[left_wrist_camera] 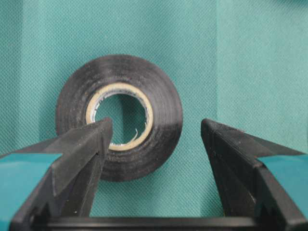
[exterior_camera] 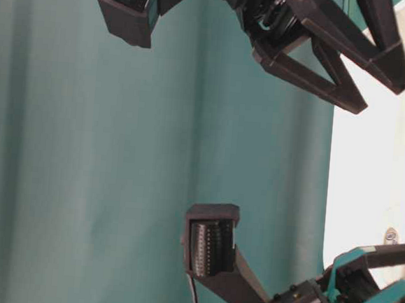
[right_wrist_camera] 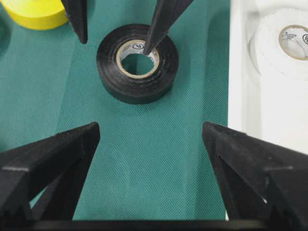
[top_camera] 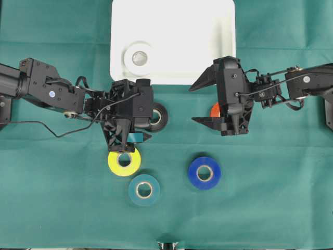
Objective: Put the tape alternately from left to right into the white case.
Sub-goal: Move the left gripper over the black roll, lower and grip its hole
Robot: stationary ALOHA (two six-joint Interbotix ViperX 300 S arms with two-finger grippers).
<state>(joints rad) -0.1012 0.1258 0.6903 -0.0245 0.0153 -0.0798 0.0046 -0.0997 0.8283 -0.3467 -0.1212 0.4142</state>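
A black tape roll (top_camera: 162,115) (right_wrist_camera: 108,65) lies flat on the green cloth just below the white case (top_camera: 208,31). My left gripper (top_camera: 151,126) (left_wrist_camera: 156,127) is open and points down at it. One of its fingers (left_wrist_camera: 91,144) is over the core hole, the other outside the roll, so they straddle one wall of the black tape (left_wrist_camera: 163,101). A white tape roll (top_camera: 129,56) (right_wrist_camera: 269,43) lies in the case's near left corner. My right gripper (top_camera: 200,101) (right_wrist_camera: 151,132) is open and empty, its fingertips over bare cloth. An orange-red roll (top_camera: 214,109) peeks from under it.
A yellow roll (top_camera: 113,162) (right_wrist_camera: 33,12) lies just below the left gripper. A teal roll (top_camera: 132,190) and a blue roll (top_camera: 192,173) lie nearer the front edge. The case's rim (right_wrist_camera: 236,72) runs beside the right gripper.
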